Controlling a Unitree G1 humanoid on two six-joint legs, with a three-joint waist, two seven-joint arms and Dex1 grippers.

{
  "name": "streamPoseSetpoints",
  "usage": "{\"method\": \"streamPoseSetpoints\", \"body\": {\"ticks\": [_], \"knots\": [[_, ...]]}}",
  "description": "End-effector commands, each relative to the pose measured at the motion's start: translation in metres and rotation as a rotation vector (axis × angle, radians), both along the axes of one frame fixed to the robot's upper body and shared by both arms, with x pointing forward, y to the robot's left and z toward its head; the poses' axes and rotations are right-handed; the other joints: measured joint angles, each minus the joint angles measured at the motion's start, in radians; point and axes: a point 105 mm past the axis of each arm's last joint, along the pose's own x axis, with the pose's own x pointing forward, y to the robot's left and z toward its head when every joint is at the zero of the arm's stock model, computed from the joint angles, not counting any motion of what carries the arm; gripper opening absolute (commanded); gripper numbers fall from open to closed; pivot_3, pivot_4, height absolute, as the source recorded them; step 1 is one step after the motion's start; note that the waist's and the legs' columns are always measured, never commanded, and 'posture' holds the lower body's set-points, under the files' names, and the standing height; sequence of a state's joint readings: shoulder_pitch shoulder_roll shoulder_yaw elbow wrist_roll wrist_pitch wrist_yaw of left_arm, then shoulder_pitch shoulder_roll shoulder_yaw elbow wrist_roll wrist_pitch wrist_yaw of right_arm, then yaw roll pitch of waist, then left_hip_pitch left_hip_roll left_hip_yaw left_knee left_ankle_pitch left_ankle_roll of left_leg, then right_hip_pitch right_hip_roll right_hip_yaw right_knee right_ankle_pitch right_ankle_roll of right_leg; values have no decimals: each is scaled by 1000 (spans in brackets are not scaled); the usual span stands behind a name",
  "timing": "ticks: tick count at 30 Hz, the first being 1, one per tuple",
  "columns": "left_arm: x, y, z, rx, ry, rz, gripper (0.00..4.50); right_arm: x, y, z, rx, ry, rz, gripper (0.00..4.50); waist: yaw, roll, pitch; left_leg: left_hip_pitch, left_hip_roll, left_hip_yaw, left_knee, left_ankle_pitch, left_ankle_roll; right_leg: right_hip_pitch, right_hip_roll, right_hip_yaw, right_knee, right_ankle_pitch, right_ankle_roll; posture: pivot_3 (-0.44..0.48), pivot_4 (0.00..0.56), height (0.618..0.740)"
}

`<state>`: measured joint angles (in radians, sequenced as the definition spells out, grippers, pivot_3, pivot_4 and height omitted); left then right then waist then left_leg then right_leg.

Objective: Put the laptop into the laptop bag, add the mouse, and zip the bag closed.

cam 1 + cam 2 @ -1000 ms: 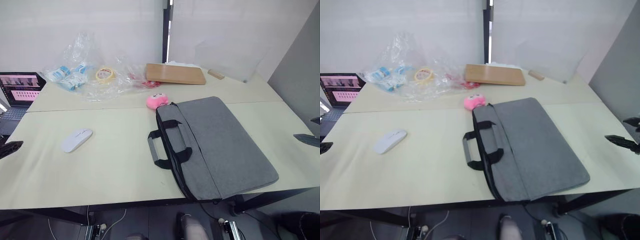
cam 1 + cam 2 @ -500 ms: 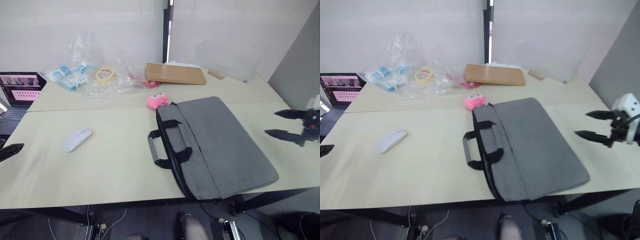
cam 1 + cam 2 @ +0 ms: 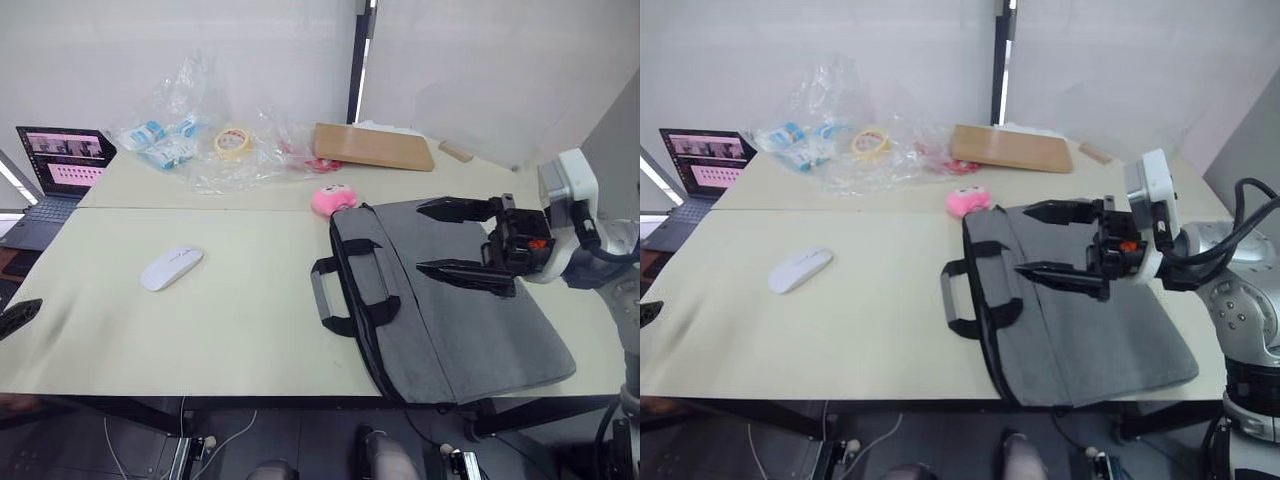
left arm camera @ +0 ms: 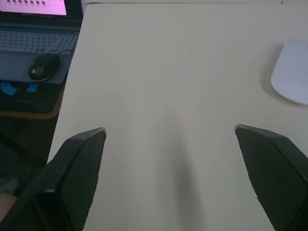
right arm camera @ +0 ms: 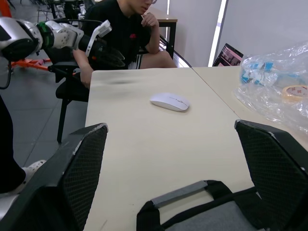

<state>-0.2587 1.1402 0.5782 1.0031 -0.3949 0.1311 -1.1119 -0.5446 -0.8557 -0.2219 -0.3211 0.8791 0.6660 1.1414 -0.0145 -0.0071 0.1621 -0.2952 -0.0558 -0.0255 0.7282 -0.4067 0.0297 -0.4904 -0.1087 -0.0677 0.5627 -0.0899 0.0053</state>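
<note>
Bag (image 3: 455, 300) lay flat at centre right on the tabletop (image 3: 230, 330), soft fabric, best gripped by its handles (image 3: 355, 295). Right tool (image 3: 452, 238) hovered wide open above it, empty; left tool (image 4: 173, 159) open, empty. Mouse (image 3: 171, 268) sat centre left, light, slippery.

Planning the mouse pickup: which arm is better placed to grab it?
Left. The left gripper is open at the table's left edge, with the white mouse just ahead. The right gripper hovers open over the grey laptop bag, far across the table.
</note>
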Motion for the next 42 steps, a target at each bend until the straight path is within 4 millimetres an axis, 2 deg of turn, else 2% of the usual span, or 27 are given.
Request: {"method": "streamPoseSetpoints", "body": {"ticks": [1,4,6,8,11,17,24,29,33,42], "knots": [[2,-5,22,23,-81,-31,4500,-9,5,9,7,-40,18,4448,0,0,0,0,0,1,0,0,0,0,0,0,0,0,0,0,150,740],[4,-18,24,13,-92,-81,4500,-10,6,7,8,-36,15,4448,-2,0,0,0,0,2,0,0,0,0,0,0,0,0,0,0,150,740],[13,-53,26,35,-75,-238,4500,-10,6,4,9,-31,8,4448,-2,0,0,1,0,2,0,0,0,1,0,0,0,0,0,0,150,740],[19,-76,29,53,-62,-329,4500,-10,5,4,12,-34,-1,4448,1,-1,0,1,0,1,0,0,0,1,0,0,0,0,0,0,150,740],[33,-93,30,101,-52,-394,4500,-8,4,3,18,-40,-16,4448,1,-1,-1,1,0,1,1,0,0,2,0,0,0,0,0,0,150,740],[73,-103,15,132,-26,-433,4500,-7,4,-4,7,-36,-28,4448,1,-1,-1,9,1,3,0,0,0,13,1,0,-2,1,-2,0,150,740],[101,-118,-2,107,12,-489,4500,-10,5,-2,1,-34,-47,4448,-2,-3,-1,11,0,3,0,-1,3,16,2,0,-3,2,-1,0,150,740],[110,-124,-8,111,24,-502,4500,-12,5,-2,0,-33,-55,4448,1,-4,-1,11,0,3,1,-2,4,16,1,0,-3,2,-1,0,150,740],[120,-130,-22,118,58,-479,4500,-12,5,1,-5,-36,-63,4448,3,-4,-1,11,0,2,2,-2,4,16,1,0,-3,2,0,0,150,740],[127,-137,-40,104,99,-451,4500,-12,6,3,-16,-34,-68,4448,3,-5,-2,11,0,1,3,-3,5,17,1,1,-3,2,1,0,150,740]]}}
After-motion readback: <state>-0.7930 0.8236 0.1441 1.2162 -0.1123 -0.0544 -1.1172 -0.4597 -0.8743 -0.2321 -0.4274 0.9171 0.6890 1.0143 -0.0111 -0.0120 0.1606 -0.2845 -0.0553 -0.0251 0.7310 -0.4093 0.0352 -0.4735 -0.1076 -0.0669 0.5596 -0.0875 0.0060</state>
